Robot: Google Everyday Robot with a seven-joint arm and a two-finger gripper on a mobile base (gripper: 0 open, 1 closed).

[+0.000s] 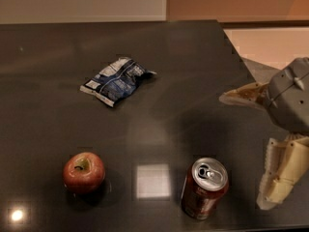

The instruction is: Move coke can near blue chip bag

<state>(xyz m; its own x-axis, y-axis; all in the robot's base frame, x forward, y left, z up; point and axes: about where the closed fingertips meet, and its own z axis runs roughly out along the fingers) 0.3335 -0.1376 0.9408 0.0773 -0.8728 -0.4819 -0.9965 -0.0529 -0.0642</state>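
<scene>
The coke can (203, 188) stands upright on the dark table (193, 71) near its front edge, silver top and pull-tab showing. The blue chip bag (116, 80) lies flat farther back and to the left, well apart from the can. My gripper (243, 152) is at the right edge of the view, just right of the can and a little above the table. It is open and empty, with one finger (241, 96) pointing left behind the can and the other finger (282, 175) hanging down beside it. It is not touching the can.
A red apple (84, 172) sits at the front left, level with the can. The table's right edge runs diagonally behind the gripper, with light floor (260, 45) beyond it. A bright light reflection (152, 180) lies between the apple and the can.
</scene>
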